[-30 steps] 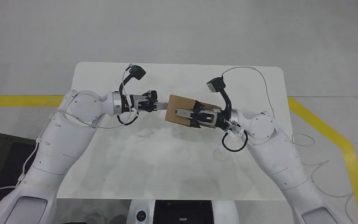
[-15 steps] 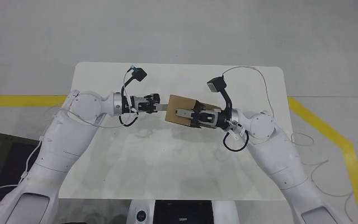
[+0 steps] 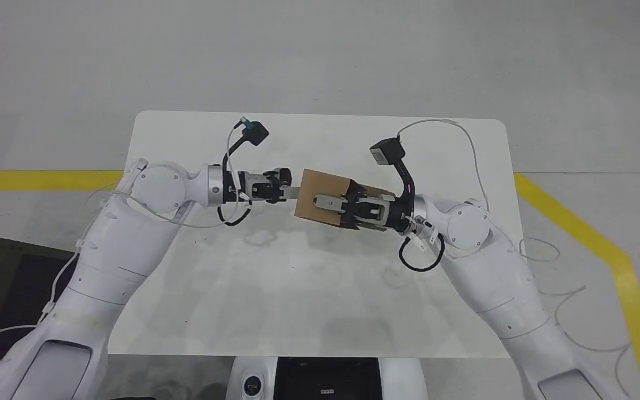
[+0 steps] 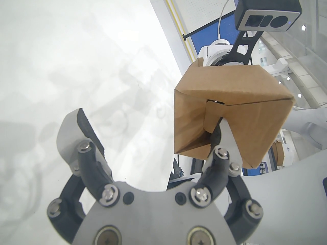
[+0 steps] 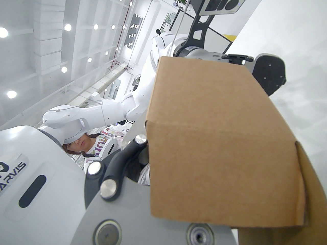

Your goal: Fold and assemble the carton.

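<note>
A brown cardboard carton [image 3: 324, 194] is held above the middle of the white table [image 3: 200, 300], lying on its side. My right gripper [image 3: 342, 208] is shut on the carton's side wall from the right. In the right wrist view the carton [image 5: 217, 141] hides the fingertips. My left gripper [image 3: 287, 188] is at the carton's left end and is open. In the left wrist view one of its fingers [image 4: 226, 135] presses into the folded end flap of the carton [image 4: 235, 98], while the other finger [image 4: 84, 128] stands free to the side.
Both arms hang above the table's centre. The left gripper's black pad [image 5: 268, 75] shows past the far end of the carton in the right wrist view. A yellow floor line [image 3: 50, 180] runs beside the table.
My left arm has edged a little to the right, toward the carton's end. The right arm and the carton have stayed put.
</note>
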`<state>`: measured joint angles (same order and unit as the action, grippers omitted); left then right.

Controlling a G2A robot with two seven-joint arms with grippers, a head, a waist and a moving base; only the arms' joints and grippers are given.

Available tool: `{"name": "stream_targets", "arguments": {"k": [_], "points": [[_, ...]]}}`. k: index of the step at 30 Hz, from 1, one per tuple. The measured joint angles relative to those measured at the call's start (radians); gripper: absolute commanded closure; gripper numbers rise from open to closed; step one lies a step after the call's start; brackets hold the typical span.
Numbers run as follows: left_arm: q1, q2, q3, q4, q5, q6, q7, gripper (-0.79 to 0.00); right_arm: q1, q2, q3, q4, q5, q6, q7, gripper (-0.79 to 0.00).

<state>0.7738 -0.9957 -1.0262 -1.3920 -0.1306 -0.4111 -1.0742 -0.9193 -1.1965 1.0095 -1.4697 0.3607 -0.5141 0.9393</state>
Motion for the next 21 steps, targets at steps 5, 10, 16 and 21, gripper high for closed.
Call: {"name": "stream_targets", "arguments": {"k": [5,10,16,21], "points": [[-0.002,-0.002,0.006,-0.005,-0.004,-0.001,-0.004,-0.785,-0.002,-0.001,0.001,0.000,-0.001,0.002,0.001,0.000],[-0.005,-0.003,0.006,-0.003,0.010,-0.004,-0.004,-0.785,-0.004,0.000,0.004,0.010,-0.010,0.006,0.003,0.000],[-0.002,0.007,-0.031,0.017,0.071,-0.002,0.023,-0.785,-0.006,0.006,0.020,0.037,-0.071,0.050,-0.002,0.000],[0.012,0.018,-0.063,0.000,0.134,-0.008,0.048,-0.785,0.003,0.006,0.011,0.067,-0.105,0.082,0.005,0.000]]}}
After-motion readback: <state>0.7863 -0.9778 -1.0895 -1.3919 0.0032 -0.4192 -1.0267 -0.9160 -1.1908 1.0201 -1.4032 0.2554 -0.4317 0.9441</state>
